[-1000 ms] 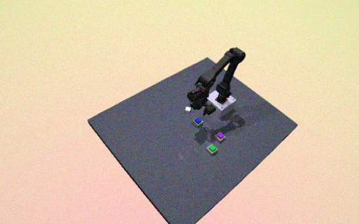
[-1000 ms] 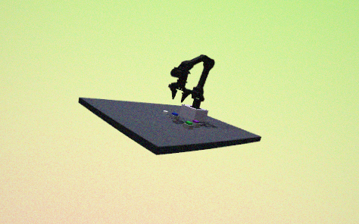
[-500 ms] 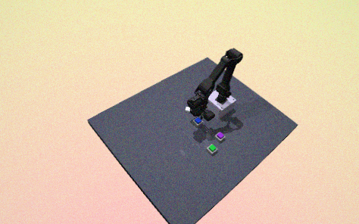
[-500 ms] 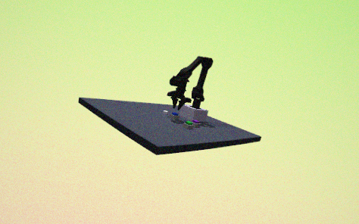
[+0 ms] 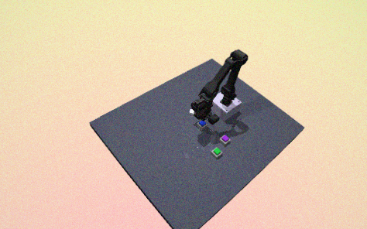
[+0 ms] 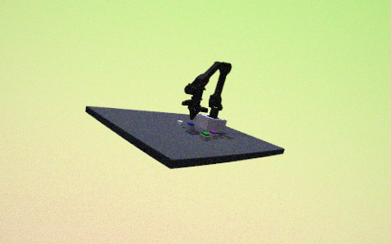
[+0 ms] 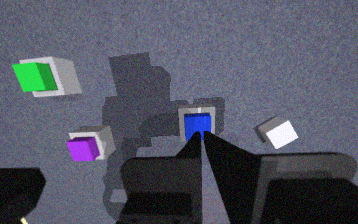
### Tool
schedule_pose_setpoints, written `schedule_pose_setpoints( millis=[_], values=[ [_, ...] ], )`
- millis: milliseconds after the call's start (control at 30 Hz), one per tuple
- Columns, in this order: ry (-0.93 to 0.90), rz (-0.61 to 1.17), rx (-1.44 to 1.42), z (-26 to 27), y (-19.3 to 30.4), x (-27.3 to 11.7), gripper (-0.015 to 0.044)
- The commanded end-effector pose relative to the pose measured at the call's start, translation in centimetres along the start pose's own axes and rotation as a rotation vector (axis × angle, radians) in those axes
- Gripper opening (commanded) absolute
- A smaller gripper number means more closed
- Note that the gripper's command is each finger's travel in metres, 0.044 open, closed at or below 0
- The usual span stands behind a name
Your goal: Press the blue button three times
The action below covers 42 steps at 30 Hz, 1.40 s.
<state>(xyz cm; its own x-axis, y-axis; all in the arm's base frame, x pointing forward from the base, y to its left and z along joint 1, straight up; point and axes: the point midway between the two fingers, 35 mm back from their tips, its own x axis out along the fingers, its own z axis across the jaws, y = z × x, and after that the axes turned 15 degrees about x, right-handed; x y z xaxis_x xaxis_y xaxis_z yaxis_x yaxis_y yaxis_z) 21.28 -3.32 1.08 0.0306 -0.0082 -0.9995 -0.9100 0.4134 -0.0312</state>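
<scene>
The blue button (image 5: 202, 123) (image 6: 190, 124) (image 7: 197, 124) sits in a grey square housing on the dark table. My gripper (image 6: 192, 119) (image 7: 201, 135) is shut with nothing between its fingers and points down. Its fingertips are just above the blue button, overlapping its near edge in the wrist view; in the exterior view a small gap shows between the tips and the button. In the top view the fingertips are hidden behind the gripper's body.
A purple button (image 5: 224, 138) (image 6: 214, 132) (image 7: 83, 149) and a green button (image 5: 217, 151) (image 6: 205, 133) (image 7: 34, 77) stand to one side of the blue one. A small white block (image 5: 191, 111) (image 6: 180, 121) (image 7: 281, 134) lies on its other side. The arm's pale base (image 5: 233, 103) (image 6: 218, 124) is behind.
</scene>
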Motion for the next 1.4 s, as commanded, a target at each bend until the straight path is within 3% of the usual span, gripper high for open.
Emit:
schedule_pose_setpoints(
  millis=[0,467,1200,1367],
  values=[
    [0.000,0.013,0.007,0.0,0.2,0.8,0.0020],
    [0.000,0.013,0.007,0.0,0.3,2.9,0.0020],
    [0.000,0.013,0.007,0.0,0.3,3.0,0.0020],
    [0.000,0.013,0.007,0.0,0.3,-0.3,0.0020]
  ],
)
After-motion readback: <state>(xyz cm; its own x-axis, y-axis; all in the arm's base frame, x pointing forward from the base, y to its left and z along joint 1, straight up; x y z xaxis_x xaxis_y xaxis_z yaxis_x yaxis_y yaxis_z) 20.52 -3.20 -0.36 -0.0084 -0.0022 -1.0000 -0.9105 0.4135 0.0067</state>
